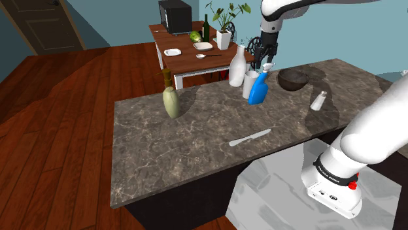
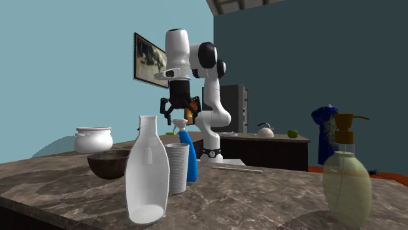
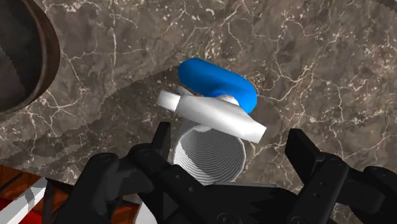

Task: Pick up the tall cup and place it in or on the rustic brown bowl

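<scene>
Shoulder view, hand: the hand [image 1: 266, 57] hangs pointing down over the far part of the dark marbled worktop [image 1: 196, 150], with nothing in its grip.
Shoulder view, tall cup: the pale ribbed tall cup [image 1: 250, 85] stands upright on the worktop just below the hand and apart from it.
Shoulder view, spray bottle: a blue spray bottle [image 1: 259, 91] stands right beside the cup, its white head close under the fingertips.
Shoulder view, bowl: the dark brown bowl [image 1: 293, 79] sits on the worktop near the hand, past the spray bottle from the cup.
Shoulder view, other things: a white bottle [image 1: 237, 65] stands beside the cup on the side away from the bowl. A shaker [image 1: 318, 100], a flat-lying knife [image 1: 250, 137] and a soap dispenser [image 1: 171, 99] lie well apart from the hand.

Second exterior view, hand: the hand [image 2: 178, 116] hangs above the cluster, its fingers spread and holding nothing.
Second exterior view, tall cup: the tall cup [image 2: 176, 168] stands under the hand, between the white bottle [image 2: 147, 171] and the spray bottle [image 2: 190, 157].
Second exterior view, bowl: the bowl [image 2: 108, 163] rests lower than the hand, beyond the white bottle.

Wrist view, hand: the hand [image 3: 233, 145] is wide open. Its two black fingers [image 3: 305, 153] stand far apart and clasp nothing.
Wrist view, tall cup: the open mouth of the tall cup [image 3: 210, 159] shows between the fingers, closer to one of them and lower than both.
Wrist view, spray bottle: the white head crosses over the cup's rim, and the blue body of the spray bottle [image 3: 216, 79] lies beyond the fingertips.
Wrist view, bowl: the rim of the bowl [image 3: 48, 57] curves off to the side of the finger nearer the cup.
</scene>
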Controlling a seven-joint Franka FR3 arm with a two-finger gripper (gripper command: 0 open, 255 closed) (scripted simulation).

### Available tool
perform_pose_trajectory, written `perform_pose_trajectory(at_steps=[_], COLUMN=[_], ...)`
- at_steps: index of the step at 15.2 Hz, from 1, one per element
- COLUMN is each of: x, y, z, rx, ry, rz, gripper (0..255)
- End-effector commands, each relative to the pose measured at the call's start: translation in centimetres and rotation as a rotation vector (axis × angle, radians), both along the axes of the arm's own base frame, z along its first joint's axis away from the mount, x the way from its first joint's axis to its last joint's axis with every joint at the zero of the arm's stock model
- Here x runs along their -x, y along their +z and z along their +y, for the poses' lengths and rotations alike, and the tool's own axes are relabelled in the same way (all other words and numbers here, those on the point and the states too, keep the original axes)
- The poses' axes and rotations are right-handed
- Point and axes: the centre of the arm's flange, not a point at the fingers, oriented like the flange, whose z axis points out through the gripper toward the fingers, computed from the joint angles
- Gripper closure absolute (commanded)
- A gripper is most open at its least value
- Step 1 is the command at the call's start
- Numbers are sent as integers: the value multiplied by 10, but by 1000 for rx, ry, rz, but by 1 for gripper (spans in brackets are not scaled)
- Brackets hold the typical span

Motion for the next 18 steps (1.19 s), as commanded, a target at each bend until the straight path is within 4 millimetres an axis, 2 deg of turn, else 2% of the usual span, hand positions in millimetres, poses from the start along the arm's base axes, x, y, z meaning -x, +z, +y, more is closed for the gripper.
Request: perform_pose_trajectory(at_steps=[1,6,7,14,18], x=[-20,-67,-70,-63,-63], y=[-15,-59,-62,-101,-101], z=[-18,-57,-60,-55,-55], rx=[-20,-68,-72,-72,-72], ry=[6,20,21,21,21], rz=[19,63,66,66,66], gripper=[0,0,0,0,0])
